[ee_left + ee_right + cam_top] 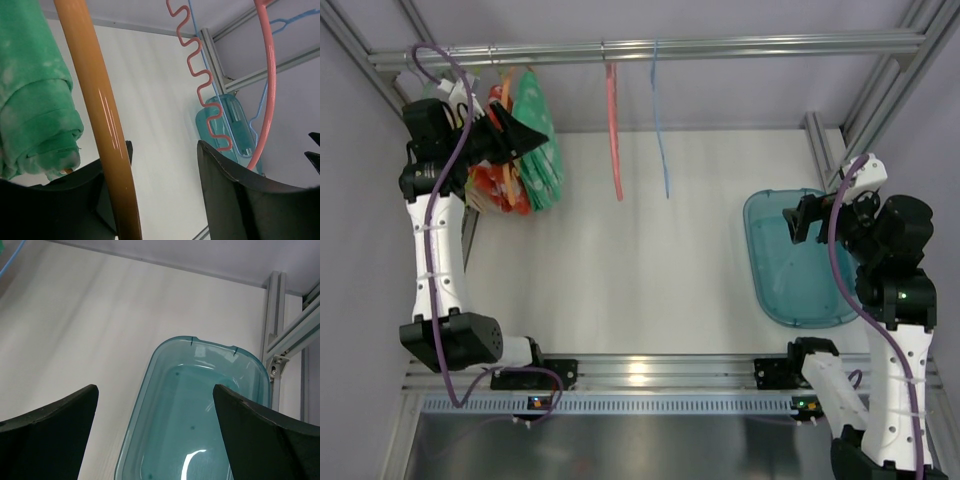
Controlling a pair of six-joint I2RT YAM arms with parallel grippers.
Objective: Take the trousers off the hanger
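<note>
The green trousers (542, 158) hang from the rail at the back left; in the left wrist view they are a folded green bundle (35, 105) at the left. The orange hanger (97, 120) runs as a thick orange bar down between my left gripper's fingers, close against the left finger (60, 200) and apart from the right finger (240, 195). My left gripper (517, 135) (165, 170) is open, up at the trousers. My right gripper (798, 218) (155, 410) is open and empty, above the teal tray.
A red garment (503, 188) hangs just left of the trousers. A pink-red hanger (614, 135) (270, 85) and a blue hanger (660, 135) hang bare on the rail (740, 45). A teal tray (770, 285) (200, 415) lies at the right. Frame posts stand at the back corners.
</note>
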